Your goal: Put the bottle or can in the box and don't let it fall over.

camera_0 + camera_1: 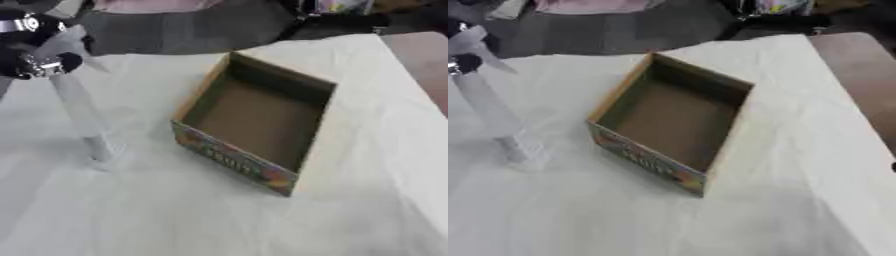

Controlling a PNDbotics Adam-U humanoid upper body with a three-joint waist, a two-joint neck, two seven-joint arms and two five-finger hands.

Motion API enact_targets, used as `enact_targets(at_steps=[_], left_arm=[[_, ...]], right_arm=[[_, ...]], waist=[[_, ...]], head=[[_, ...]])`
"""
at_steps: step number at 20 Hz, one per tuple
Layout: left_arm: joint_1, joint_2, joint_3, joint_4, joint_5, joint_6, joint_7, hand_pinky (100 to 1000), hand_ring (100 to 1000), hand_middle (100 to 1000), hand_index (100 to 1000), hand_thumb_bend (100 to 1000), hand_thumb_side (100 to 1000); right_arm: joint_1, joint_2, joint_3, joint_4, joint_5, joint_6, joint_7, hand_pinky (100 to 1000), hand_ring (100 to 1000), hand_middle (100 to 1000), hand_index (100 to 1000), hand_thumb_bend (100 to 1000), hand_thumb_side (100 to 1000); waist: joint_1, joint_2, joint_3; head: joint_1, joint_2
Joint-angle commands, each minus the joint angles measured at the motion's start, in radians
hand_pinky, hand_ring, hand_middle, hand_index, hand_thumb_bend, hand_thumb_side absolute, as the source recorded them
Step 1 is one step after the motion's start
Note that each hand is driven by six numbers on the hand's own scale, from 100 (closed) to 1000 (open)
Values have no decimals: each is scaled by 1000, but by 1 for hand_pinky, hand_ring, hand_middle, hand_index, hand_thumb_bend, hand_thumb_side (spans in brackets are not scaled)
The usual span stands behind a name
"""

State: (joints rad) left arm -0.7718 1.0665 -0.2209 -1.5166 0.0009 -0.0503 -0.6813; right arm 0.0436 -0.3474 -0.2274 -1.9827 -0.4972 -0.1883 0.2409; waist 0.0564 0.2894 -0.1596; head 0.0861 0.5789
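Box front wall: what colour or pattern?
Multicoloured print on the box front wall; inside is plain brown. Clearest in the left eye view.

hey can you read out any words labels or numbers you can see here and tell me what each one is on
Cardboard box, colourful near side panel: there is yellow lettering, but it is too blurred to read.
Clear bottle, held by the left hand: no label or text visible.
White tablecloth: no text.

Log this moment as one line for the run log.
left hand: grips clear bottle, tilted, left of box | box: open, nothing inside | right hand: unseen
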Motion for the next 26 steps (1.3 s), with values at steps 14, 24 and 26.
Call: enact_targets(at_steps=[14,24,26], left_arm=[[-31,-7,-13,28,-39,-23,-41,587,461,655,814,143,430],[-44,-20,-19,42,-47,-13,11,429,261,509,651,100,260],[-45,-23,-20,45,-49,-17,21,319,168,495,634,100,180]], right_arm=[[-11,-8,-5,-17,7,8,5,911,927,943,899,100,337],[-11,-5,-7,-17,7,12,6,912,921,939,898,100,338],[-11,-4,-8,-17,6,12,5,912,920,938,898,100,339]], waist=[[2,-7,-7],[4,-9,-8],[5,-9,-9]], head=[[1,-5],[2,-7],[2,-7]])
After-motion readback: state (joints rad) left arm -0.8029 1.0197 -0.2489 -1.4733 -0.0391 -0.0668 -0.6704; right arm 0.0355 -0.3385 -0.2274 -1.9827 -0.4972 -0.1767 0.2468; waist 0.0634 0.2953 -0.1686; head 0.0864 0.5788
